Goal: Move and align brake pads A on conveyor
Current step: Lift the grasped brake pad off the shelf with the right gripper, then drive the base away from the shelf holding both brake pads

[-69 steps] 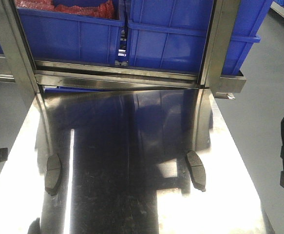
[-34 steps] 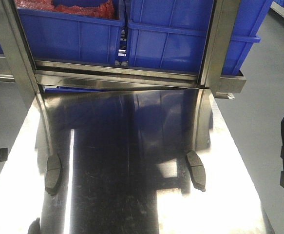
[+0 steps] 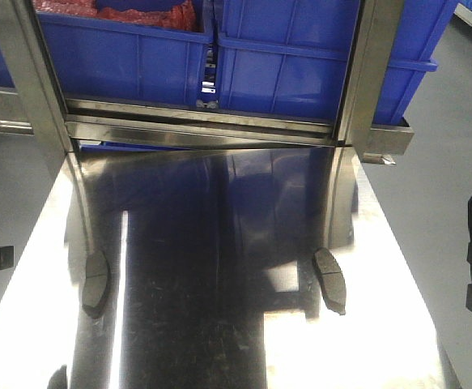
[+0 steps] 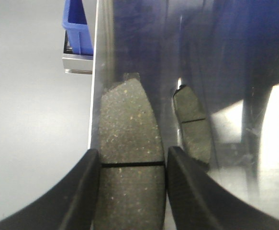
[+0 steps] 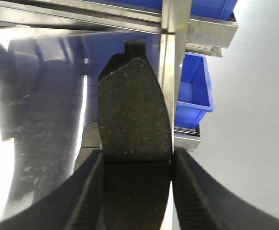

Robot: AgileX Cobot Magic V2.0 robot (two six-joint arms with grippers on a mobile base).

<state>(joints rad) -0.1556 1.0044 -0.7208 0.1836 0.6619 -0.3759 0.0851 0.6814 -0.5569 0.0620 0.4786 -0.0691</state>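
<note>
Both hands loaded. My left hand (image 4: 131, 160) is clamped on a brake pad (image 4: 127, 115), with the fingers at its groove. My right hand (image 5: 137, 160) is clamped on a second pad (image 5: 132, 100) the same way. Each hangs at a long edge of the steel worktop (image 3: 219, 243). Two more lie flat on the worktop, the left-side pad (image 3: 95, 282) and the right-side pad (image 3: 330, 280), well apart.

Change over the last second: my hands hold their spots in the front view, while the worktop, its posts and the blue bins (image 3: 292, 57) have slid slightly rightward in frame. I read that as the base beginning to shift, probably the start of the carry. The conveyor is not in view, so no pad is aligned on it yet.

Writing: no brand, label or lettering is legible anywhere.
</note>
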